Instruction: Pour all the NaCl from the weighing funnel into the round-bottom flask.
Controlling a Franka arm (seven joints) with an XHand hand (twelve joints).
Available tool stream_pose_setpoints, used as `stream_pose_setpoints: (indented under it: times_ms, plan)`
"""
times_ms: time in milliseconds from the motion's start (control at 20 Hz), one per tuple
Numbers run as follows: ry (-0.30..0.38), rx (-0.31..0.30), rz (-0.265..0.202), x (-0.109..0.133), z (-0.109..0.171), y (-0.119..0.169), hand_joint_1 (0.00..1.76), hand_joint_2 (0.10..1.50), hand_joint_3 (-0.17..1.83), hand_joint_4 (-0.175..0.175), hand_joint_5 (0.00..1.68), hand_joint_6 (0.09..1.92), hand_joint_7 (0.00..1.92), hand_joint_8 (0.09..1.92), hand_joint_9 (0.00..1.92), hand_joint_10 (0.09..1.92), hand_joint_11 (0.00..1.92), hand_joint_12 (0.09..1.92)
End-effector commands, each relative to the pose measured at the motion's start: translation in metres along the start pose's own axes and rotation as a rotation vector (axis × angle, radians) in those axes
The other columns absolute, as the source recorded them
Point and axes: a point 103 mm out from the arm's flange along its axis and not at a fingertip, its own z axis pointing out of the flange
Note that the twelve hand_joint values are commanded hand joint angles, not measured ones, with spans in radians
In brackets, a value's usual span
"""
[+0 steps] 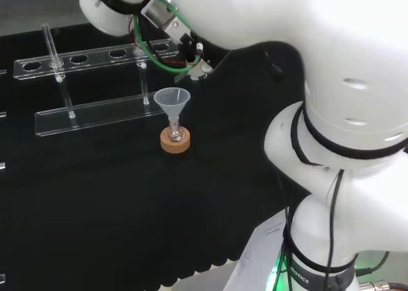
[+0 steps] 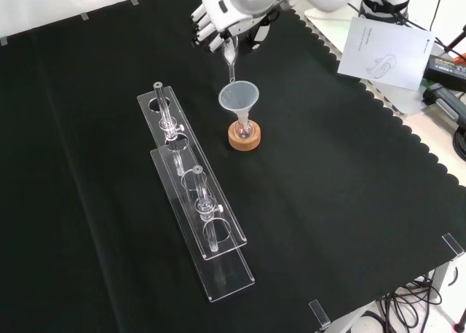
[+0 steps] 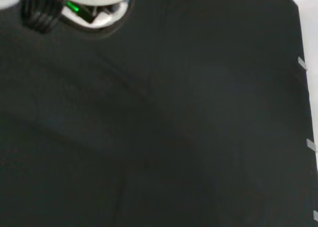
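Note:
In the front view my hand (image 2: pixel 224 14) hangs at the top of the cloth with its fingers curled round a small clear weighing funnel (image 2: pixel 230 59). The weighing funnel's spout points down, just above the rim of a translucent plastic funnel (image 2: pixel 238 98). That plastic funnel stands in the neck of a small round-bottom flask (image 2: pixel 243 131), which rests on a cork ring (image 2: pixel 244 140). In the head view the plastic funnel (image 1: pixel 172 100), the flask (image 1: pixel 175 134) and the cork ring (image 1: pixel 175 143) stand mid-bench, left of the arm's white links. I cannot make out any powder.
A long clear acrylic rack with two tiers joined by clear posts stands left of the flask in the front view; in the head view the rack stands behind it. A paper sheet (image 2: pixel 384 50) and cables lie beyond the scalloped cloth edge. The wrist view looks down on black cloth (image 3: pixel 164 127).

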Motion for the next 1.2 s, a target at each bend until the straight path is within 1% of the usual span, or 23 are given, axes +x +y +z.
stream_pose_setpoints:
  times_ms: [50,200,300,350,400,450,650,800,1050,1200]
  plan:
    - [-0.004,-0.059,-0.033,0.0149,-0.0016,0.0012,1.10,0.66,0.71,0.175,1.19,0.84,0.53,0.67,0.80,0.45,0.69,1.12]
    - [-0.006,-0.075,-0.033,0.0144,-0.0054,0.0005,1.10,0.66,0.71,0.175,1.19,0.84,0.52,0.67,0.80,0.45,0.69,1.12]
    - [-0.024,-0.076,-0.037,0.0152,-0.0083,-0.0003,1.10,0.67,0.71,0.175,1.19,0.84,0.52,0.67,0.80,0.45,0.69,1.12]
    - [-0.029,-0.075,-0.038,0.0155,-0.0087,-0.0005,1.10,0.67,0.71,0.175,1.19,0.84,0.52,0.67,0.80,0.45,0.69,1.12]
    - [-0.062,-0.069,-0.043,0.0171,-0.0087,-0.0008,1.10,0.67,0.71,0.175,1.19,0.84,0.52,0.67,0.80,0.45,0.69,1.12]
    - [-0.073,-0.066,-0.044,0.0174,-0.0084,-0.0009,1.10,0.67,0.71,0.175,1.19,0.84,0.52,0.67,0.80,0.45,0.70,1.12]
    - [-0.097,-0.057,-0.044,0.0189,-0.0092,-0.0013,1.10,0.67,0.71,0.175,1.19,0.84,0.52,0.67,0.80,0.45,0.70,1.12]
    - [-0.099,-0.055,-0.043,0.0182,-0.0091,-0.0011,1.10,0.67,0.71,0.175,1.19,0.84,0.52,0.67,0.80,0.44,0.70,1.12]
    - [-0.146,-0.052,-0.048,0.0192,-0.0091,0.0001,1.10,0.67,0.71,0.175,1.19,0.84,0.52,0.67,0.80,0.44,0.70,1.12]
    - [-0.159,-0.053,-0.051,0.0194,-0.0093,0.0008,1.10,0.67,0.71,0.175,1.19,0.84,0.52,0.67,0.80,0.44,0.70,1.12]
